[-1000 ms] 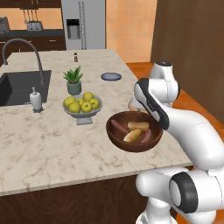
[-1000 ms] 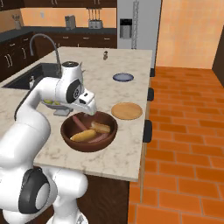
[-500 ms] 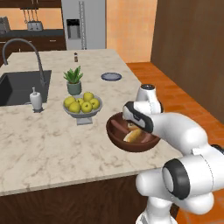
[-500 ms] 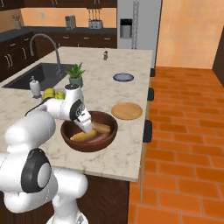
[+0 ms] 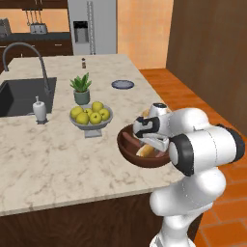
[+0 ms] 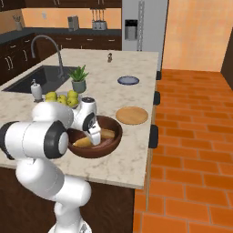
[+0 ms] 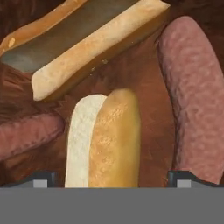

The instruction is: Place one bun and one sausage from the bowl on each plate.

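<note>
The pincer is hanging low inside the bowl, its two dark tips spread wide apart and holding nothing, with one upright bun lying between them in the hand view; this straddling pose is probably preparation for closing on that bun across its narrow width. A second bun is lying slantwise above it, split side up, while one sausage is resting along the right and another sausage is poking in from the left, all four pieces crowded on the dark wooden floor of the bowl. The nearest sausage is lying just beside the right tip, so a clean grasp of the bun alone is likely calling for a centred descent. In the right base view the bowl is sitting near the front edge of the counter, and one plate is waiting bare just to the right of it, nothing yet set on it. The counter is pale veined marble carrying a grey pedestal dish of yellow-green fruit, a small potted plant, a soap dispenser beside a dark sink with an arched tap, and a small dark dish farther back. Beyond are standing dark cabinets, a steel refrigerator, orange walls and a terracotta tile floor.
</note>
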### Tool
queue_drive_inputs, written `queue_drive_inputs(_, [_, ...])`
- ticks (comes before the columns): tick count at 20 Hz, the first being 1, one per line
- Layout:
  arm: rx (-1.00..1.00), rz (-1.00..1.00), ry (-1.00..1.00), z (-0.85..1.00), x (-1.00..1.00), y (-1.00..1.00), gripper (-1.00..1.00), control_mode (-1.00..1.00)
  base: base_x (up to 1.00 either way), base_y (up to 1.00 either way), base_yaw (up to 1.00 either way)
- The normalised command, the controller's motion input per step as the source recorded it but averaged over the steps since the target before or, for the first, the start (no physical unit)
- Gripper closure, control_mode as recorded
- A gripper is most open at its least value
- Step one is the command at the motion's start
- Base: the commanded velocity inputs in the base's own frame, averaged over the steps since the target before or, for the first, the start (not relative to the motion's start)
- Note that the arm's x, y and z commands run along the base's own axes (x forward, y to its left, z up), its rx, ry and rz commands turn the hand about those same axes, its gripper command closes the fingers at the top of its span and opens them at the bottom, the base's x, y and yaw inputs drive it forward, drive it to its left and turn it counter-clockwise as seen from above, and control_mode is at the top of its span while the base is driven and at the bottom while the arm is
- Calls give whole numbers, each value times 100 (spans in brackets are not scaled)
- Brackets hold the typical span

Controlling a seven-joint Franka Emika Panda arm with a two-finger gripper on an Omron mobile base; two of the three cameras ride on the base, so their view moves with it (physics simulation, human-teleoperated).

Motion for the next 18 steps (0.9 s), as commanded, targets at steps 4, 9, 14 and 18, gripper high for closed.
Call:
queue_drive_inputs(4, [0, 0, 0, -48, 5, 1, -100, -100, 0, 0, 0])
queue_drive_inputs(9, [0, -1, 0, 5, 1, 7, 100, -100, 0, 0, 0])
queue_drive_inputs(14, [0, -9, -2, 91, -22, 2, 100, -100, 0, 0, 0])
queue_drive_inputs(18, [0, -7, 0, 90, -91, -2, 100, -100, 0, 0, 0])
